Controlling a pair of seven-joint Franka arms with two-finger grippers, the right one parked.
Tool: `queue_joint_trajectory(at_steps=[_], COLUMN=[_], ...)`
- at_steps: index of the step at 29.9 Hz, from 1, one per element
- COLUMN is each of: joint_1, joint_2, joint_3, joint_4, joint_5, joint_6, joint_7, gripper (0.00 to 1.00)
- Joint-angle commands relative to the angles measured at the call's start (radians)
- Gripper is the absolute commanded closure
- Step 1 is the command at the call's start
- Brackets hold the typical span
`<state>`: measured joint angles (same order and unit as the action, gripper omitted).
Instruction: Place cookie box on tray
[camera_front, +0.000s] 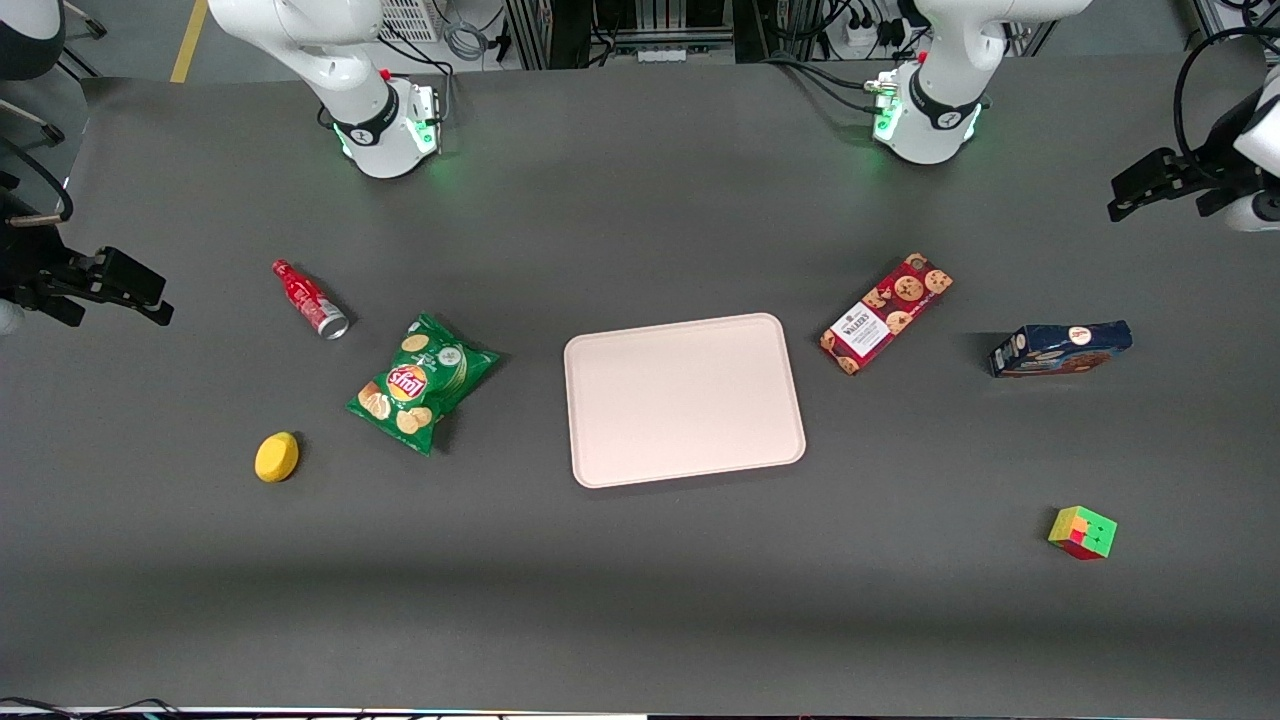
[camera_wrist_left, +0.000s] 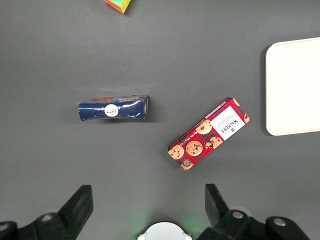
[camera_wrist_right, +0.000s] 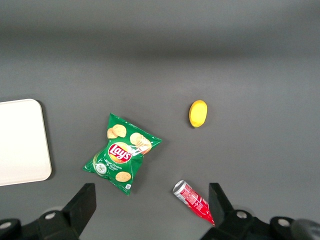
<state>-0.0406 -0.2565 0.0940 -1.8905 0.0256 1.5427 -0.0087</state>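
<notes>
Gripper (camera_front: 1128, 193) of mine hangs empty with its fingers spread wide, high in the front frame at the working arm's end of the table. Mid-frame lies the tray (camera_front: 684, 400), bare. Next comes the red carton (camera_front: 886, 312), just beside the tray's upper corner, and then the cookie box (camera_front: 1060, 349), on the table well apart from the tray. I see three risks. The red carton sits between box and tray, so a low carry could clip it. A skewed grasp might tip the glossy box. I could also grab the wrong carton.
</notes>
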Motion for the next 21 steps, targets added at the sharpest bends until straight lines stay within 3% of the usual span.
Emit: queue_joint_trajectory(at_steps=[1,12,21], joint_1=[0.022,0.024,0.024], joint_2=[0.006,0.005,0.037], joint_3=[0.003,0.027,0.139], joint_4=[0.065,0.154,0.075], joint_5=[0.005,0.048,0.053], joint_6=[-0.098,-0.204,-0.064], joint_7=[-0.068,-0.597,-0.869], gripper=[0.00,0.00,0.00])
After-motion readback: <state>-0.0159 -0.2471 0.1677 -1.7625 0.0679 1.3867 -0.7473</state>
